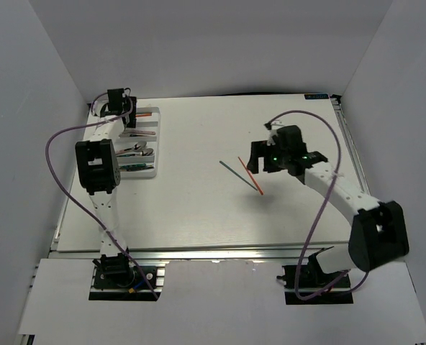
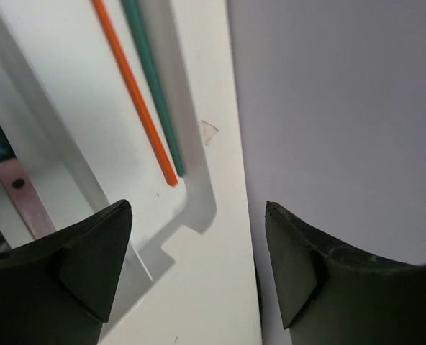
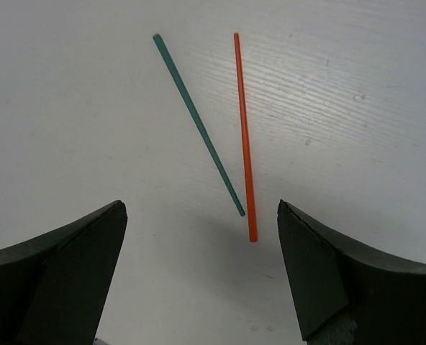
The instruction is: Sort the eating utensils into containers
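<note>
Arm links hide the left part of the tray at the desk's far-left corner. Left gripper gapes empty over the far slot, where 2 slotted chopsticks, red and green, lie lengthwise. Right gripper, jaws wide, hovers over 2 loose chopsticks right of centre, slim, converging toward the near-right corner.
</note>
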Robot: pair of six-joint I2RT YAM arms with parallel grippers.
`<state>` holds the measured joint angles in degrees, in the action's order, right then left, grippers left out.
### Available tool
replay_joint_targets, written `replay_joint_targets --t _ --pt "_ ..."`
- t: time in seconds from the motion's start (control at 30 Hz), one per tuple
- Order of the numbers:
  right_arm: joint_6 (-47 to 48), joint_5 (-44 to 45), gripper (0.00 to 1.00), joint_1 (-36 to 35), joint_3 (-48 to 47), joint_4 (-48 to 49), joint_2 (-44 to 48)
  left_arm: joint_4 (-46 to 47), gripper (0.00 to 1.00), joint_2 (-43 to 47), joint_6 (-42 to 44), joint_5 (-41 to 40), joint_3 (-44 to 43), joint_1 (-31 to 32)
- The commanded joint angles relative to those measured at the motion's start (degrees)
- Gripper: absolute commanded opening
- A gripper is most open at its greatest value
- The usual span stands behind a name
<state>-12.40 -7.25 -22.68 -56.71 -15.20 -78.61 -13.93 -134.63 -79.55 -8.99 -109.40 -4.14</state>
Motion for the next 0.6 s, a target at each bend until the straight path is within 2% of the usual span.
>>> replay_joint_targets --t 0.0,0.03,0.07,0.1,0.13,0.2,0.33,0.37,0.47,0.57 --pt "4.93 11.0 0.89 -5.17 -3.58 -4.58 -6.28 -0.03 0.85 12.27 9.46 2.05 0.24 0.8" --pt "5.11 12.42 0.88 -6.75 -3.59 -4.05 -7.42 -0.04 0.92 16.63 11.15 2.4 2.86 0.98" --pt "5.11 14.08 0.84 -7.29 -3.59 -3.7 -9.26 -0.04 0.93 19.11 13.0 2.58 4.97 1.24" --pt "5.02 14.54 0.73 -7.47 -3.76 -3.35 -10.24 0.92 0.93 21.84 14.58 2.84 7.25 1.42" --pt "5.02 15.85 0.67 -7.64 -4.11 -3.0 -11.21 1.88 0.94 27.69 17.64 3.45 13.02 1.5" --pt "4.85 17.0 0.55 -7.73 -4.64 -2.9 -13.76 4.34 0.95 33.52 20.56 3.89 18.76 2.12" --pt "4.93 17.35 0.47 -7.73 -5.34 -2.73 -16.75 3.13 0.96 44.52 30.05 5.3 28.62 3.79" --pt "5.02 17.79 0.46 -7.73 -5.26 -2.47 -17.45 2.34 0.96 47.76 31.46 5.3 31.24 6.57" --pt "5.9 18.32 0.44 -7.73 -5.34 -1.85 -19.12 2.5 0.97 51.99 35.51 6.53 36.08 9.93" --pt "6.52 18.14 0.42 -7.73 -6.39 -2.29 -21.4 0.42 0.97 52.19 37.71 7.06 36.37 13.53"
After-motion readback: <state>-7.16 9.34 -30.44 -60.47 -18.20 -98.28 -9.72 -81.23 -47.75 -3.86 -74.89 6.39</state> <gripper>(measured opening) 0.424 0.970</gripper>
